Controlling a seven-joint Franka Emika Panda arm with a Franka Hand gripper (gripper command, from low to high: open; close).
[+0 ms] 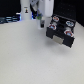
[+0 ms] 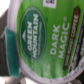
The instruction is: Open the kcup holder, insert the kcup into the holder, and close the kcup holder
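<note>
The kcup (image 2: 47, 37) fills the wrist view. Its green foil top reads "Green Mountain Dark Magic" and faces the camera at a tilt, with the white rim showing along one side. A teal-edged finger (image 2: 10, 37) presses against that rim. In the exterior view my gripper (image 1: 41, 23) hangs just above the table, close to the left side of the kcup holder (image 1: 61, 31). The holder is a black box with pale handles on its front and round pods on top. The kcup itself is too small to make out there. I cannot tell whether the tray is slid out.
A tall white bottle-like post (image 1: 25, 10) stands at the back on the exterior view's left, next to dark clutter along the back edge. The white table (image 1: 30, 60) stretches toward the front.
</note>
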